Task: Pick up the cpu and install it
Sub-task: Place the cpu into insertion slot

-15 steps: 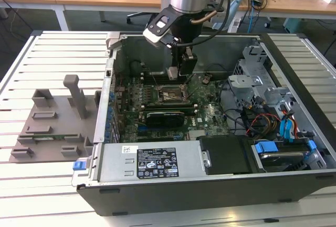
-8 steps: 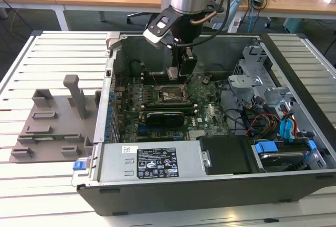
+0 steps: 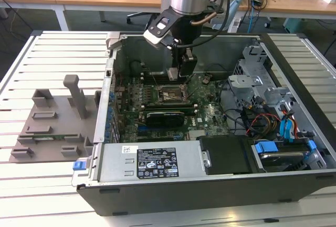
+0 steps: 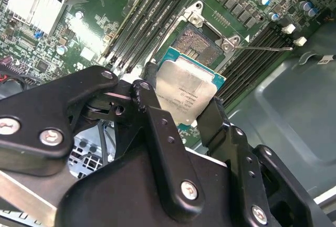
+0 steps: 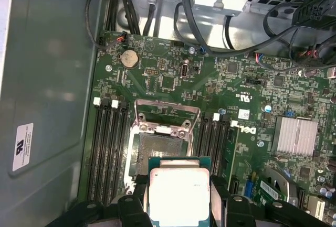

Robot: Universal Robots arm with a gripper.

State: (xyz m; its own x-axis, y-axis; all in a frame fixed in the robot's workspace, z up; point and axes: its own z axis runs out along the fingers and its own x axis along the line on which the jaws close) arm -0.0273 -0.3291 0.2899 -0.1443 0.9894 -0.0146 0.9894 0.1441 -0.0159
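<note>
Exterior view, arm: The arm reaches down into an open computer case (image 3: 157, 159) lying on a slatted table (image 3: 31, 201).
Exterior view, end effector: The end effector (image 3: 181, 74) hangs just above the motherboard socket (image 3: 170, 96), with a small pale cpu (image 3: 171, 73) at its tip.
Exterior view, holder tray: A grey holder tray (image 3: 52, 127) sits on the table at the exterior view's left, well apart from the end effector.
Second wrist view, end effector: The end effector (image 4: 181, 101) pinches the cpu (image 4: 186, 85) by two opposite edges, with black fingers (image 4: 152, 106) pressed to either side.
Second wrist view, cpu: The silver top plate faces the camera and the green rim shows. The chip is held in the air over the socket (image 4: 202, 46).
Second wrist view, socket: Its metal frame stands open, and memory slots (image 4: 152, 17) run alongside.
First wrist view, cpu: The cpu (image 5: 178, 190) sits level in the end effector (image 5: 178, 198), by the socket's (image 5: 160, 148) nearer edge.
First wrist view, socket: The load frame (image 5: 167, 114) is flipped up, leaving the contacts bare.
First wrist view, board: A coin battery (image 5: 128, 58) and a finned heatsink (image 5: 295, 135) sit on the green motherboard (image 5: 173, 80), with black cables (image 5: 210, 41) beyond.
</note>
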